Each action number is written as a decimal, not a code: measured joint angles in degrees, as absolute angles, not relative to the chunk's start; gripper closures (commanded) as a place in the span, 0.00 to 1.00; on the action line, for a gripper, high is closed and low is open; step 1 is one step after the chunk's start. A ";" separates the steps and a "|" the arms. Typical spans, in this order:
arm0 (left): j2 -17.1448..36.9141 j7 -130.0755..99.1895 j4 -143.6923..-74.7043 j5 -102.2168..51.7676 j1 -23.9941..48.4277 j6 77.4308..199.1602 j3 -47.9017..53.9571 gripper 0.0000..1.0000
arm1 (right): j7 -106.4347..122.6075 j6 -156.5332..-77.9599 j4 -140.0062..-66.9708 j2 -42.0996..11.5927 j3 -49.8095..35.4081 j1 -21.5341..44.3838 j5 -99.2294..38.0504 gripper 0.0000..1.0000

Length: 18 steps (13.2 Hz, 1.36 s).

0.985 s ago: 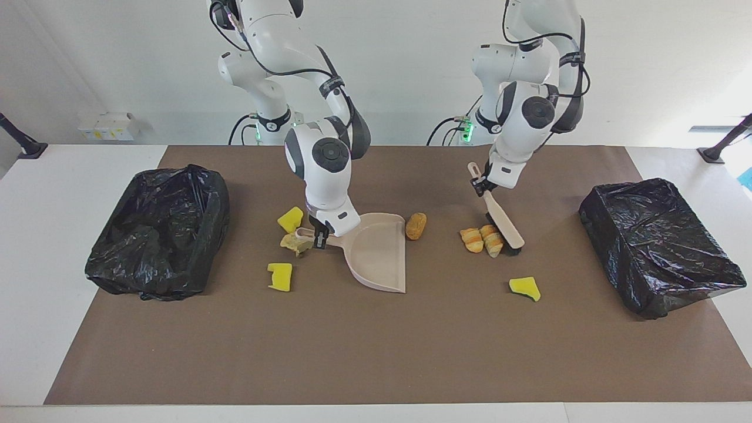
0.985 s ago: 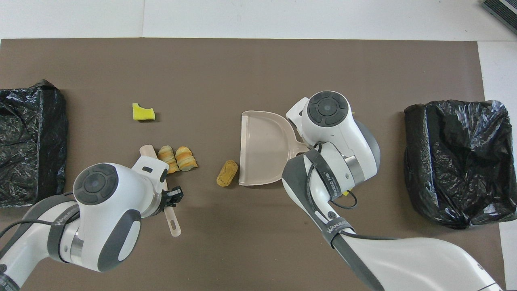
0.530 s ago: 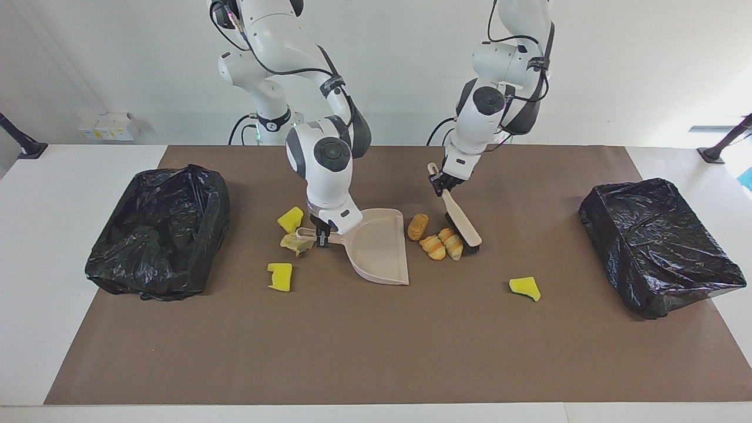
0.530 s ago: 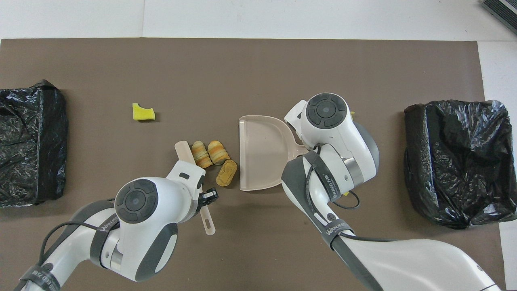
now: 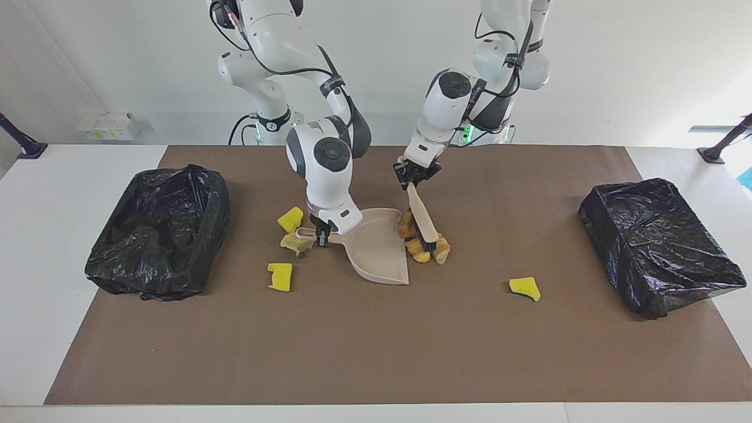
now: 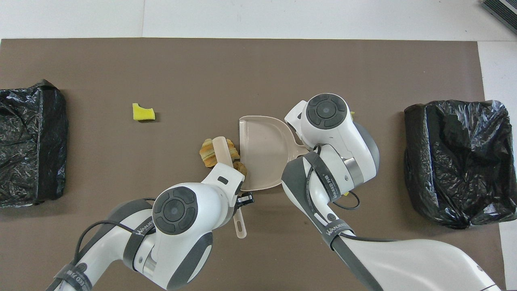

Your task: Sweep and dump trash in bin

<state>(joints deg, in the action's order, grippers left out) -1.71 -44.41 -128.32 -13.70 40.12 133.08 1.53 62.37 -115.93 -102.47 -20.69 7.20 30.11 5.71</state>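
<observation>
You are partway through the first sweep, and nothing has reached a bin yet. Your left gripper (image 5: 416, 176) has its fingers clamped on the handle of the brush (image 5: 424, 221), whose bristles are over three orange-brown bread-like chunks (image 5: 424, 249) at the open lip of the dustpan (image 5: 379, 249); in the overhead view the pan floor (image 6: 262, 151) is bare, so judge those chunks as at the mouth, not yet inside. Your right gripper (image 5: 321, 235) has its fingers closed tight on the dustpan handle, holding the pan flat on the brown mat (image 5: 376, 352) that covers the counter (image 5: 59, 247). Four pieces of trash are untouched: a yellow foam chunk (image 5: 289, 220) and a pale beige lump (image 5: 294, 242) just beside the pan handle, toward the right arm's end; another yellow chunk (image 5: 280, 276) a little farther from the robots; and a lone yellow chunk (image 5: 524, 288) well apart, toward the left arm's end. Two bins lined with black bags stand at the ends of the mat, one at the right arm's end (image 5: 158, 238) and one at the left arm's end (image 5: 658, 244); what lies inside them cannot be told. Left for you: push the bread in, gather the four strays, tip the pan. Each forearm strap carries white lettering, legible on the right arm (image 6: 328, 186), that looks like "WANEED" followed by characters too small to read.
</observation>
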 measured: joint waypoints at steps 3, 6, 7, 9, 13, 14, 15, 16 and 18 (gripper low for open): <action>-1.25 -44.21 -125.64 -12.89 39.29 129.07 0.20 1.00 | 62.37 -115.93 -102.53 -20.66 7.20 30.11 5.71 1.00; 0.02 -41.74 -121.75 -7.15 32.39 124.94 -0.61 1.00 | 62.37 -115.93 -102.56 -20.65 7.20 30.11 5.71 1.00; 0.92 -40.04 -120.15 -6.41 29.78 123.95 -0.85 1.00 | 62.37 -115.93 -102.57 -20.65 7.20 30.11 5.71 1.00; 2.98 -33.24 -117.98 -5.63 24.03 123.51 -1.13 1.00 | 62.37 -115.93 -102.61 -20.64 7.20 30.11 5.71 1.00; 5.08 -12.20 -117.22 -5.53 10.57 123.61 -1.40 1.00 | 62.37 -115.93 -102.73 -20.62 7.20 30.11 5.71 1.00; 5.41 -7.11 -117.20 -5.52 7.42 123.88 -1.47 1.00 | 62.37 -115.93 -102.78 -20.61 7.21 30.11 5.71 1.00; 5.96 -2.21 -117.19 -5.52 4.67 124.51 -1.50 1.00 | 62.37 -115.93 -102.82 -20.59 7.21 30.11 5.71 1.00; 6.96 2.20 -117.20 -5.52 2.43 125.42 -1.50 1.00 | 62.37 -115.93 -102.87 -20.56 7.21 30.11 5.71 1.00; 9.33 7.05 -117.19 -5.51 1.12 126.37 -1.38 1.00 | 62.37 -115.93 -102.95 -20.51 7.21 30.12 5.71 1.00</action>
<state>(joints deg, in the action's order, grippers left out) 9.33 7.05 -117.19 -5.51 1.12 126.37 -1.38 62.37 -115.93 -102.95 -20.51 7.21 30.12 5.71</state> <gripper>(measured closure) 0.740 0.683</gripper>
